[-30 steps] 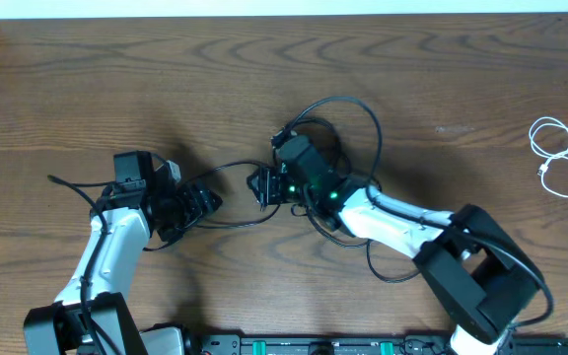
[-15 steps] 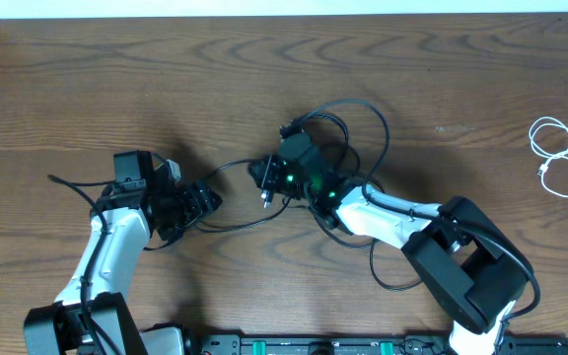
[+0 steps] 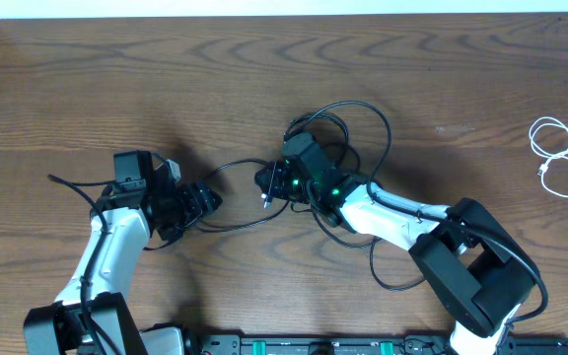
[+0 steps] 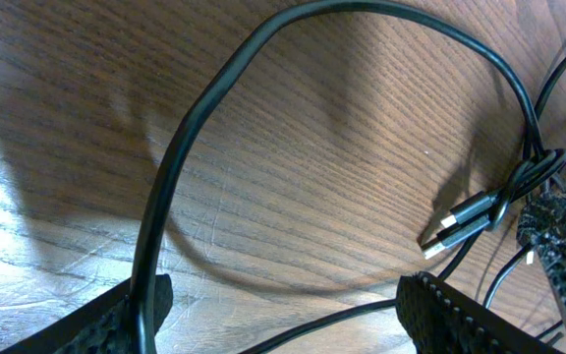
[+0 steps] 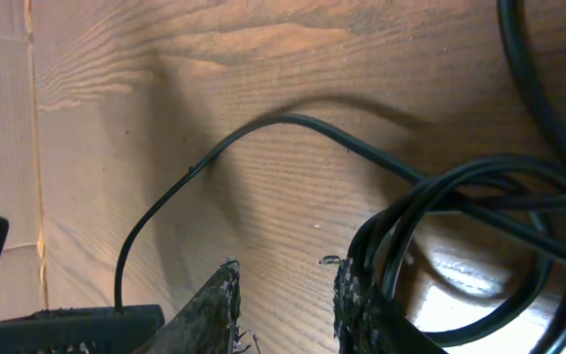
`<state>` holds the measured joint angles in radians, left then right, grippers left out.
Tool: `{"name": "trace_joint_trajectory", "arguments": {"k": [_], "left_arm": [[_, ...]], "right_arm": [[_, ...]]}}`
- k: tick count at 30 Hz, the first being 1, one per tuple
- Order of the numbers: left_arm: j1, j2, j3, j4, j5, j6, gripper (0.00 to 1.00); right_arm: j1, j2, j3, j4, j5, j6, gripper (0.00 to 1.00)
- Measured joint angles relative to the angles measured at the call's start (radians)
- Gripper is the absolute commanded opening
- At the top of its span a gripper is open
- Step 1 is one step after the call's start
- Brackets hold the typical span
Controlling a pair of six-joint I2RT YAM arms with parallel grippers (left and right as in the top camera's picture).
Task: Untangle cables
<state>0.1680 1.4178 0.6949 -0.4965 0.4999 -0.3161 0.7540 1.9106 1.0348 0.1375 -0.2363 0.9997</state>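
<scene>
Black cables [image 3: 361,118]: tangled loops lying at the centre of the table [image 3: 87,79], massed at 1 o'clock of the right gripper [image 3: 267,185]. One strand [image 4: 157,206] is run from the tangle toward 9 o'clock, to the left gripper [image 3: 203,200]. Two plug ends [image 4: 457,222] are seen side by side next to a knot.

White cable [image 3: 557,158]: loosely coiled at the table's 3 o'clock edge, well apart from the tangle.

Left gripper: jaws set wide, nothing clamped. The strand is laid against one finger [image 4: 131,320].

Right gripper: jaws parted narrowly, with bare wood seen in the gap. Bundled black loops are laid against one finger [image 5: 367,305]; whether they are hooked on it cannot be told.
</scene>
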Motion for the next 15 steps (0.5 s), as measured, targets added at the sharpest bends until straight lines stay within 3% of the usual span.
{"name": "trace_joint_trajectory", "arguments": {"k": [15], "left_arm": [[0.0,0.0,0.0,0.001,0.0,0.0,0.79]], "right_arm": [[-0.005,-0.001,0.0,-0.134,0.129,0.004,0.34]]}}
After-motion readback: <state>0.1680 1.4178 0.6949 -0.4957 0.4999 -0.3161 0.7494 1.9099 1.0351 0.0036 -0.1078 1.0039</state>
